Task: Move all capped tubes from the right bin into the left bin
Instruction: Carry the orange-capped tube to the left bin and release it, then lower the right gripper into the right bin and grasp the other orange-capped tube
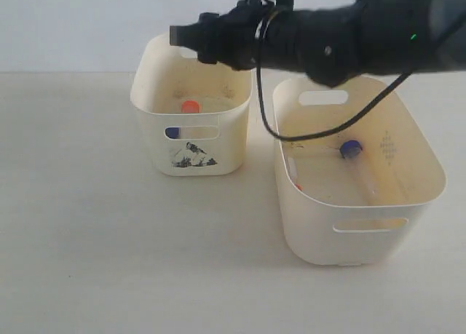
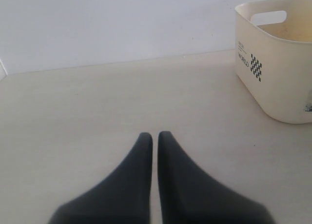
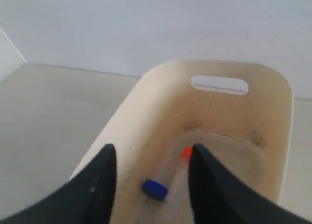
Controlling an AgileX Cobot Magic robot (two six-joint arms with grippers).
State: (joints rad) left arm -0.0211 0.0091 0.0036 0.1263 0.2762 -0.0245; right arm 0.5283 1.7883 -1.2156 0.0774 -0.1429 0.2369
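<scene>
My right gripper [image 1: 186,36] [image 3: 152,148] reaches across and hangs open over the left bin [image 1: 227,141] [image 3: 265,104], nothing between its fingers. Inside that bin lie an orange-capped tube [image 1: 191,107] [image 3: 186,152] and a blue-capped tube [image 1: 172,132] [image 3: 155,189], the blue cap showing through the front slot in the exterior view. The right bin [image 1: 320,232] holds a blue-capped tube [image 1: 350,149] on its floor and a sliver of orange cap [image 1: 297,186] against its near left wall. My left gripper [image 2: 155,135] is shut and empty, well above the table.
The left wrist view shows the left bin's side [image 2: 278,72] with a checkered label [image 2: 256,67], off to one side of the shut fingers. The right arm's black cable [image 1: 291,134] loops down over the right bin's back left corner.
</scene>
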